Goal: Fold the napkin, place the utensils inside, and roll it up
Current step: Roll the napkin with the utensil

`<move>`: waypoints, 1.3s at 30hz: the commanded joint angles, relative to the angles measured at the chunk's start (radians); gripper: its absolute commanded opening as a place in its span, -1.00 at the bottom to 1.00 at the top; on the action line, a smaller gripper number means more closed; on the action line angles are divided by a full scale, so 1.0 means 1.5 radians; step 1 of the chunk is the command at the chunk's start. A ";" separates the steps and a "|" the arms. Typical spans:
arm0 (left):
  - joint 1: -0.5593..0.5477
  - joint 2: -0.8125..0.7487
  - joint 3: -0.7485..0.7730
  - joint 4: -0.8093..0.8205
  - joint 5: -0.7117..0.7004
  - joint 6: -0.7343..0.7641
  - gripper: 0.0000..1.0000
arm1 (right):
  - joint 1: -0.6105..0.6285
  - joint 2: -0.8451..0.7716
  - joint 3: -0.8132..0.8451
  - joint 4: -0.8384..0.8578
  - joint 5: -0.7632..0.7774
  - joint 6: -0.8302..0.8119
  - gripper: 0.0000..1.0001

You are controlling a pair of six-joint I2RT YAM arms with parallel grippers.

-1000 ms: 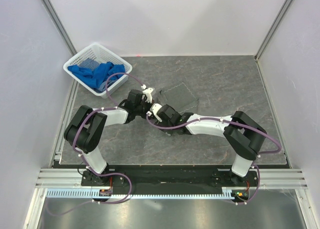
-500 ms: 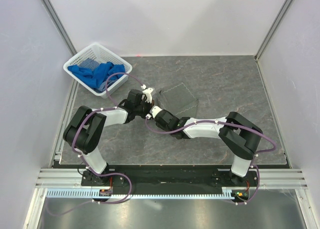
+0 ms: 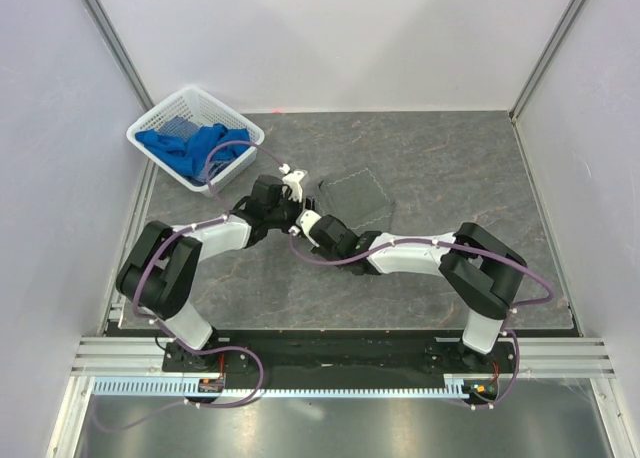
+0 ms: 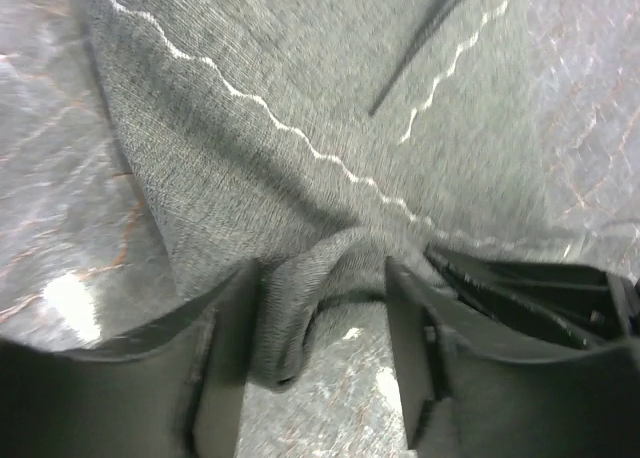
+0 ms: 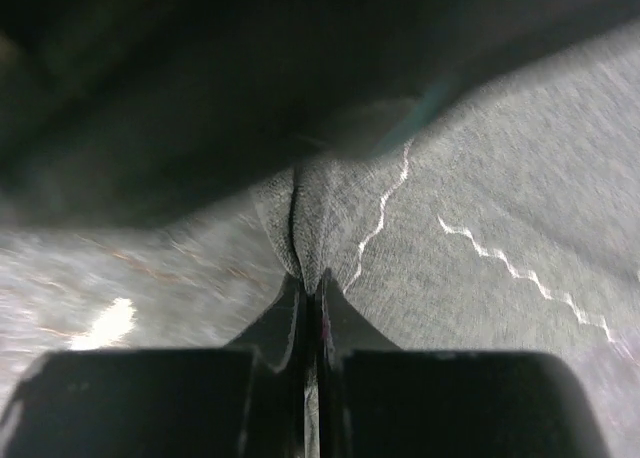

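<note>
The napkin (image 3: pixel 356 197), a dark grey cloth with a pale wavy hem, lies mid-table, its near left corner bunched up. My left gripper (image 3: pixel 293 192) stands open over that corner. In the left wrist view a raised fold of the napkin (image 4: pixel 300 288) sits between the fingers (image 4: pixel 225 363) and leans on the left one. My right gripper (image 3: pixel 311 222) is shut on a pinch of the napkin's edge (image 5: pixel 312 233), its jaws pressed together (image 5: pixel 312 290). A thin dark streak (image 4: pixel 412 60) crosses the cloth; I cannot tell what it is. The utensils are out of view.
A white mesh basket (image 3: pixel 160 109) holding bright blue cloths (image 3: pixel 195 145) stands at the back left corner. Pale walls enclose the table on three sides. The two arms meet closely at the napkin's corner, and the right gripper's black body (image 4: pixel 530 288) shows beside my left fingers.
My left gripper has opened and let go of the napkin's corner. The right gripper has shut on the cloth.
</note>
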 commanded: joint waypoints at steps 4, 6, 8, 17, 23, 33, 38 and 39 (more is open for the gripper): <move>0.006 -0.067 -0.031 -0.005 -0.057 -0.002 0.64 | -0.063 0.005 0.044 -0.092 -0.196 0.022 -1.00; 0.011 -0.087 -0.051 0.006 -0.080 -0.017 0.75 | -0.081 0.011 0.068 -0.128 -0.258 0.024 -1.00; 0.018 -0.112 -0.068 0.030 -0.091 -0.026 0.86 | -0.092 0.020 0.088 -0.149 -0.284 0.027 -1.00; 0.046 -0.150 -0.119 0.072 -0.082 -0.036 0.98 | -0.144 0.072 0.138 -0.220 -0.407 0.023 -1.00; 0.068 -0.151 -0.136 0.111 -0.054 -0.065 0.99 | -0.150 0.095 0.141 -0.228 -0.412 0.030 -1.00; 0.087 -0.133 -0.128 0.087 -0.103 -0.074 1.00 | -0.161 0.065 0.116 -0.185 -0.388 0.067 -1.00; 0.104 -0.123 -0.119 0.086 -0.103 -0.082 1.00 | -0.163 0.057 0.107 -0.179 -0.392 0.068 -1.00; 0.105 -0.121 -0.118 0.085 -0.107 -0.085 1.00 | -0.163 0.055 0.105 -0.179 -0.396 0.068 -1.00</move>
